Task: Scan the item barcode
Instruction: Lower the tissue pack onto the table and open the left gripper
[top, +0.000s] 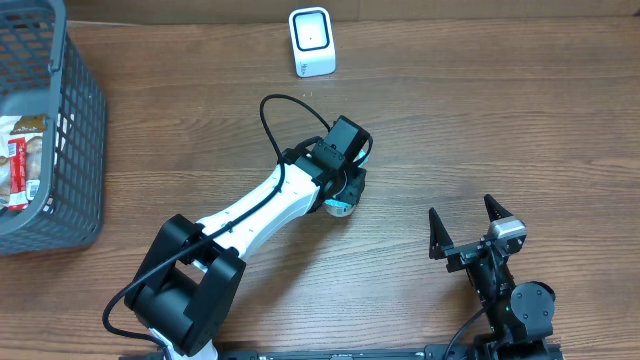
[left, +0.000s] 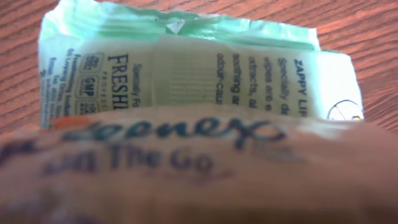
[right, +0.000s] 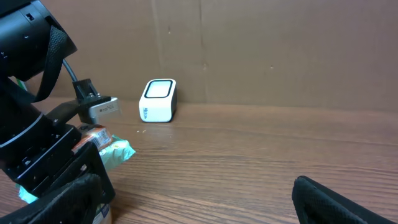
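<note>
Left end effector (top: 340, 195) pinches wipes packet (left: 186, 74), bound for scanner (top: 312, 42) well ahead; right end effector (top: 460, 206) spread, idle.

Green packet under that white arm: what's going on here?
The robot's left gripper is closed on a green packet at mid-table, printed side facing the wrist camera. The small white scanner stands apart near the table's far edge, so the packet is not yet at it. The right gripper hangs open and empty.
</note>
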